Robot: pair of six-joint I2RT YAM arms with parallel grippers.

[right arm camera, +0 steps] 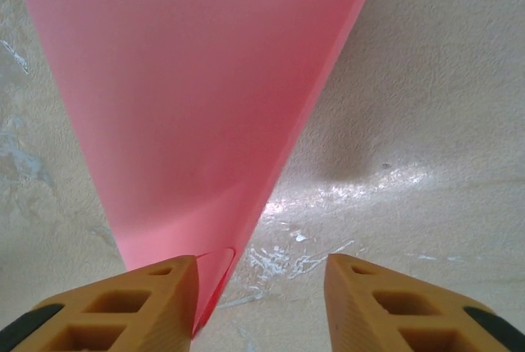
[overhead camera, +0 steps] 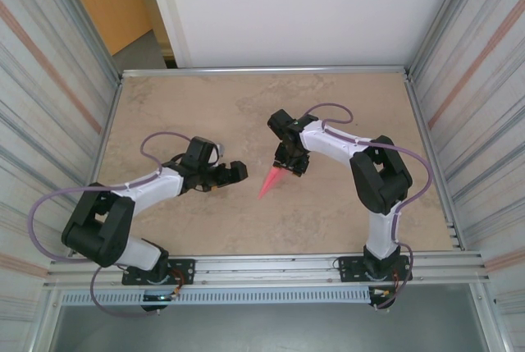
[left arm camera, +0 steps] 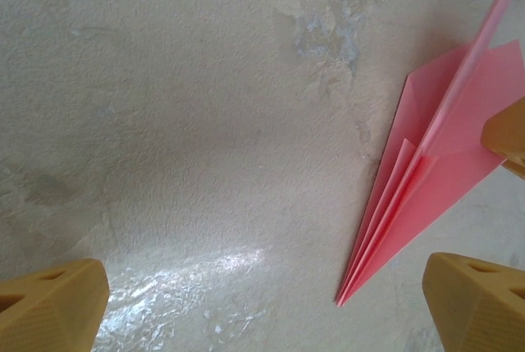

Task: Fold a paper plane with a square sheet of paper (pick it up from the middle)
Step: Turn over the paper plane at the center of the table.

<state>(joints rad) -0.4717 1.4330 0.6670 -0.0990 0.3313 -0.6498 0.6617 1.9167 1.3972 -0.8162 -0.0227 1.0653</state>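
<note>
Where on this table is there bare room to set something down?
The far strip of table along the back rail is bare; so is the near patch between the two arm bases, up to the paper plane. Mid-table is crowded: the left gripper and right gripper sit by the plane.

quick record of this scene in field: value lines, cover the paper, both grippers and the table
paper plane: pink, folded into a narrow dart, layered wings and centre crease showing
plane position: lying on the table, nose towards the near edge, between the two arms
left gripper: open wide, holding nothing, near the plane's nose
right gripper: jaws apart, at the plane's wide end, paper against one jaw
table surface: beige, marbled
fold stage: looks finished
</note>
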